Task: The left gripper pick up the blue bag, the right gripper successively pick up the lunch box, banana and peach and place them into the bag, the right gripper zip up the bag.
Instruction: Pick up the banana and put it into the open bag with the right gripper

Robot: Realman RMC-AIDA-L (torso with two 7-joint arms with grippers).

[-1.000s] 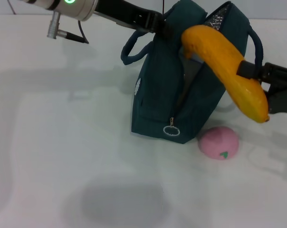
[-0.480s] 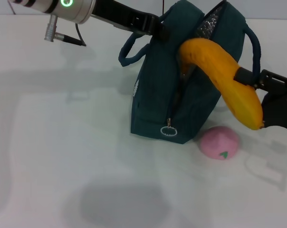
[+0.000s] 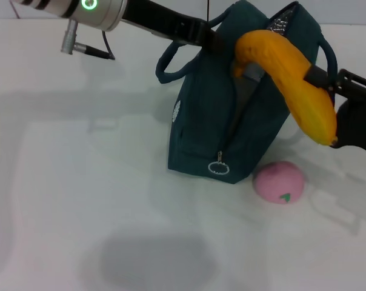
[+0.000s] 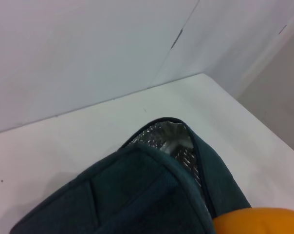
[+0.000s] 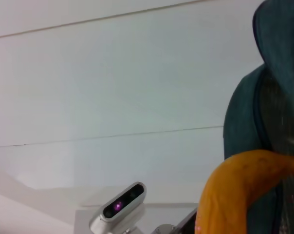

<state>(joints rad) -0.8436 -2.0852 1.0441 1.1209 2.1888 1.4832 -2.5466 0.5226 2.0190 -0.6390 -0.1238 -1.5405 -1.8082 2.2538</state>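
**Banana at the bag mouth**

The bag stands upright on the white table, its top open and its silver lining visible at the upper edge. The zipper ring hangs low on the near face, close to the table.

The left gripper reaches in from the upper left of the head view and meets the bag at its top edge, next to the near handle. Its fingers are hidden against the dark fabric, so whether they are clamped cannot be told. The left wrist view shows only the bag's top edge, the foil lining and one end of the banana.

The right gripper comes in from the right and is closed on the banana around its middle. The banana lies tilted: its upper end rests at the bag opening, and its lower end points down and to the right, outside the bag and above the table. The right wrist view shows the banana's upper end against the open slit of the bag.

The peach sits on the table just beside the bag's lower right corner, below the banana's free end, green leaf mark facing the camera.

The lunch box is not visible in any view.
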